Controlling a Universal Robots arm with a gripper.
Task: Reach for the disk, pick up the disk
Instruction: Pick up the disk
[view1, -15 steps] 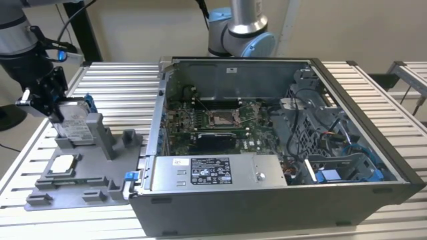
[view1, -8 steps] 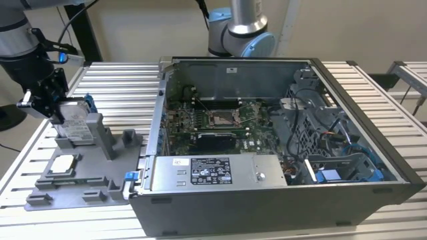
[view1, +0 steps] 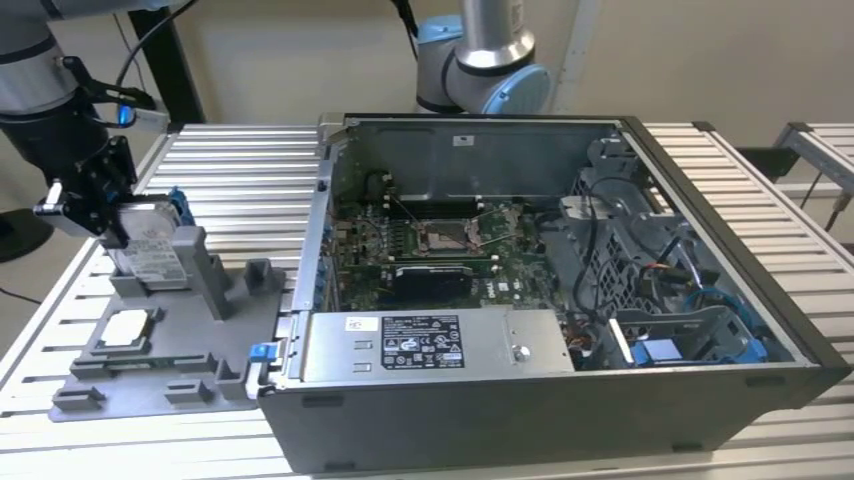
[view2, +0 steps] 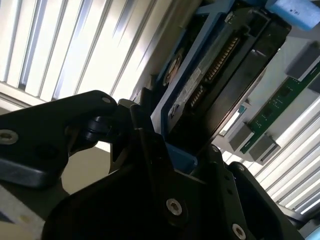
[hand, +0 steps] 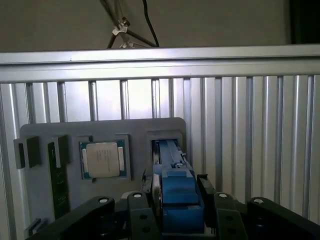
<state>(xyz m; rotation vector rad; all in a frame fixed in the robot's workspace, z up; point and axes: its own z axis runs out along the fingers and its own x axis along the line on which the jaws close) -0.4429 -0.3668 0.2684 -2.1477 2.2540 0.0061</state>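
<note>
The disk (view1: 150, 245) is a silver-grey hard drive with a white label and blue side rails. It stands tilted on edge at the back of the grey fixture tray (view1: 174, 370), on the exterior view's left. My gripper (view1: 114, 225) comes at it from the left and is shut on the disk. In the first wrist view the black fingers (hand: 206, 192) flank the disk's blue rail (hand: 172, 172), with the gripper (hand: 175, 200) closed around it. The second wrist view looks along the disk's edge (view2: 220, 75), which sits between the gripper (view2: 175, 150) jaws.
A small square chip (view1: 124, 325) lies in the tray beside the disk's slot, also seen in the first wrist view as the chip (hand: 104, 159). The open computer case (view1: 534, 300), with a long grey box (view1: 420, 345), stands right of the tray. A second arm's base (view1: 481, 60) stands behind it.
</note>
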